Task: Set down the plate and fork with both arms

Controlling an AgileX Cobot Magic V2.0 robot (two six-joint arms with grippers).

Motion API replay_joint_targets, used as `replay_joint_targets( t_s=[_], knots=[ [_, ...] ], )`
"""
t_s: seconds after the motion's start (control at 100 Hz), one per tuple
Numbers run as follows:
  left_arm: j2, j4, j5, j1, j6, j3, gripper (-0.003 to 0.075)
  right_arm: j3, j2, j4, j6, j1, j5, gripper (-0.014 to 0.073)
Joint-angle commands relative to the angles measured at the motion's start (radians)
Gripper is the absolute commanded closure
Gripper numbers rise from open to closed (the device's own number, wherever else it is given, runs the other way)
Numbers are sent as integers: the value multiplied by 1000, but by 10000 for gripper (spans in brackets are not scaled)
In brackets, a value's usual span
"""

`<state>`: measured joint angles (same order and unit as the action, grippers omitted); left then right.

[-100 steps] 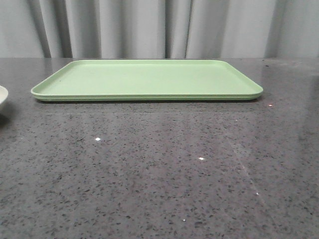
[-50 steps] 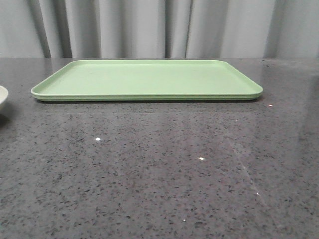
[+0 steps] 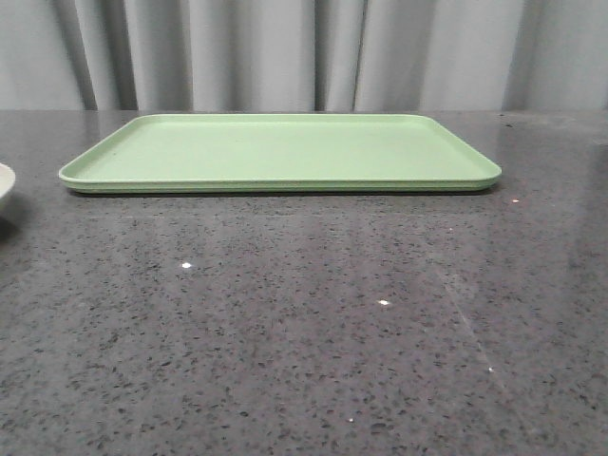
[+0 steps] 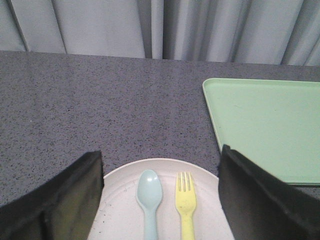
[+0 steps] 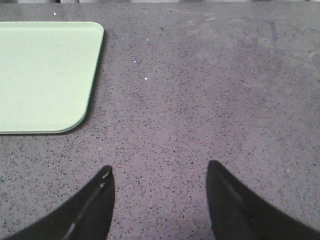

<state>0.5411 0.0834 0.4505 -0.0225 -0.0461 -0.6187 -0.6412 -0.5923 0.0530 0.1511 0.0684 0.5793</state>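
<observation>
The cream-white plate [image 4: 120, 200] rests on the dark speckled table; in the front view only its edge [image 3: 4, 185] shows at the far left. A yellow fork [image 4: 185, 200] lies in the plate beside a light-blue spoon [image 4: 149, 192]. My left gripper [image 4: 160, 152] is open, its two black fingers standing either side of the plate and touching nothing. My right gripper [image 5: 160, 166] is open too, over bare table with nothing between its fingers. Neither gripper appears in the front view.
The pale-green rectangular tray [image 3: 285, 152] lies flat at the back middle of the table. Its corner [image 4: 265, 125] sits just right of the plate, and its other end [image 5: 42, 75] lies left of my right gripper. Grey curtains hang behind.
</observation>
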Motion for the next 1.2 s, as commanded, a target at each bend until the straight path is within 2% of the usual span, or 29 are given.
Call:
replay_joint_targets(
  t_s=[0.0, 0.16, 0.3, 0.61, 0.92, 1.19],
  knots=[
    [9, 0, -78, 8, -2, -45, 239, -37, -8, 3, -4, -2, -76, 169],
    [12, -94, -25, 8, -11, -87, 240, -37, -8, 3, -4, -2, -71, 169],
    [62, -164, 110, -7, -41, -155, 246, -37, -8, 3, -4, -2, -71, 169],
    [214, -168, 203, -119, -41, -252, 246, -37, -8, 3, -4, -2, -71, 169],
    [385, -163, 214, -210, -34, -295, 248, -37, -8, 3, -4, -2, -71, 169],
    [542, -156, 227, -213, -18, -295, 248, -37, -8, 3, -4, -2, -71, 169]
  ],
)
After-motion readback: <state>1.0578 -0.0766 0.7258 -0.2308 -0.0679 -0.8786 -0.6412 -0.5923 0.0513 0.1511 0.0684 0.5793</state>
